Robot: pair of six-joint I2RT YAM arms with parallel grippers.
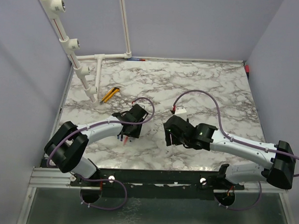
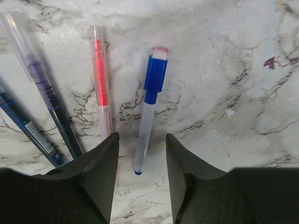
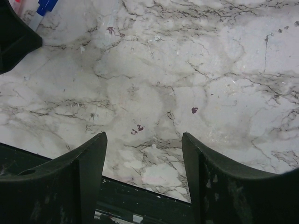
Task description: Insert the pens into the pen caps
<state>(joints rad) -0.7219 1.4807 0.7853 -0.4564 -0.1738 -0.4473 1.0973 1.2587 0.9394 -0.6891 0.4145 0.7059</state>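
Four pens lie side by side on the marble table (image 1: 214, 94) in your left wrist view, all running away from the camera. The whitish pen (image 2: 148, 126) is the nearest to your tool; its blue-tipped near end sits in the gap between the fingers of your left gripper (image 2: 141, 149). A blue sleeve (image 2: 155, 74) covers its far part, with a pale, red-tinged end beyond that. Just to its left is the red-pink pen (image 2: 100, 84), apart from it; further left is a clear pen with a purple core (image 2: 42, 79); a dark blue pen (image 2: 23, 123) with a white label lies at the frame's edge.

Your left gripper is partly open and grips nothing; neither finger touches the whitish pen as far as you can see. From the top view it hangs low over the near-left part of the table, and only blue and reddish traces of the pens show beneath it.

Your right gripper (image 3: 144, 144) is spread wide and also empty; bare marble shows between its fingers, close to the table's near edge. In the top corner of its view you can just catch a blue and a red bit of the pens beside the left arm's dark body.

Well apart, towards the far left, a yellow-and-black tool (image 1: 110, 95) lies near the white pipe frame (image 1: 75, 60).
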